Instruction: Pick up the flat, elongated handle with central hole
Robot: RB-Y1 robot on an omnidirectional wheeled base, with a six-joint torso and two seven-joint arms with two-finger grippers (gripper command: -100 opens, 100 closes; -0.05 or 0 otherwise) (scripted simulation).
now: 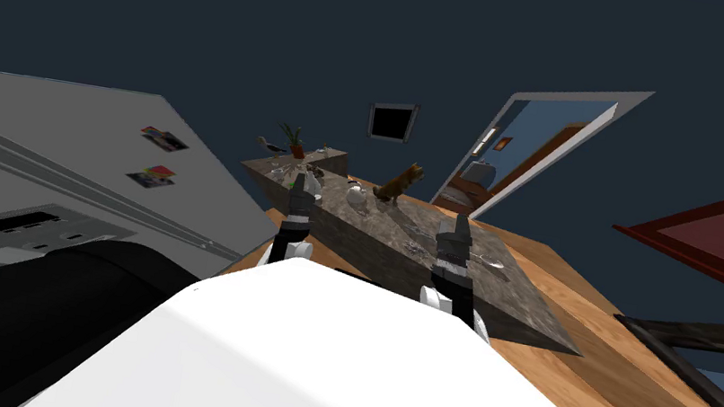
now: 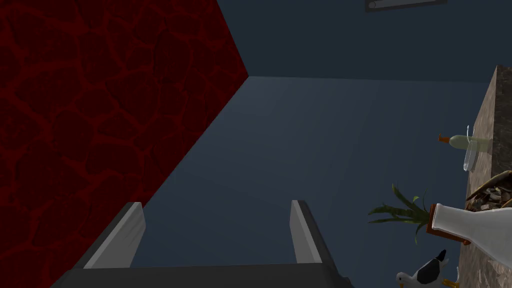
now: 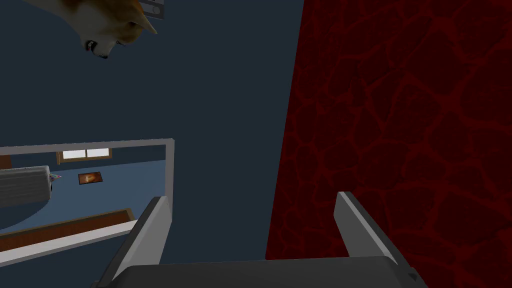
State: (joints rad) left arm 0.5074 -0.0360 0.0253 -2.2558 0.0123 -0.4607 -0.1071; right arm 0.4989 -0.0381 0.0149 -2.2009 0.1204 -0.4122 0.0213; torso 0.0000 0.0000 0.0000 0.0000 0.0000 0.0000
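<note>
A: What is the biggest thing in front of you?

B: A long stone-topped table standing on a wooden floor. Both of my arms reach over its near edge.

A: And the end effectors?

B: The left end effector is over the cluttered left part of the table. Its fingers stand apart with nothing between them. The right end effector is over a barer stretch, fingers also apart and empty. Both wrist cameras look off at walls rather than at the tabletop, so I judge both end effectors point away from the surface.

A: What sits on the table?

B: A brown animal figure, a white jug, and a potted plant at the far end. Smallest is what I take for the handle, a thin pale strip lying flat just beside the right end effector. Its hole is too small to make out.

A: So how far along are you?

B: At the very start, I judge, since nothing is gripped. What is left is to aim the right end effector down, bring it over the handle, clamp it and lift.
</note>
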